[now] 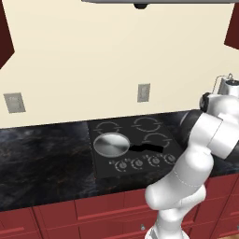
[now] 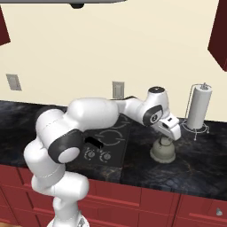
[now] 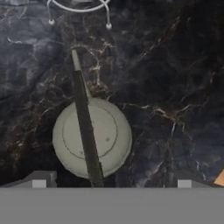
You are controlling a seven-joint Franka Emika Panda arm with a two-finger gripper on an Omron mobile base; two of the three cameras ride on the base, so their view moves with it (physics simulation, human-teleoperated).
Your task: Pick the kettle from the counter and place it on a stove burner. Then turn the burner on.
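Note:
The pale grey kettle [image 2: 163, 151] stands upright on the black counter [image 2: 201, 155] just right of the cooktop. From above, the kettle [image 3: 107, 135] shows its round lid, with the thin dark handle [image 3: 84, 127] running across it. My gripper [image 2: 171, 133] hovers directly over it, open, with nothing held. In the hand view the gripper [image 3: 111, 181] has one fingertip [image 3: 40, 179] on each side of the kettle's near edge. A free stove burner [image 1: 158, 138] is at the cooktop's front right, and two more burners [image 1: 147, 123] lie behind.
A flat silver pan [image 1: 111, 144] sits on the front left burner. A row of knobs [image 1: 138, 163] lines the cooktop's front edge. A paper towel holder [image 2: 198, 106] stands behind the kettle by the wall. My own arm reaches across above the cooktop [image 2: 111, 137].

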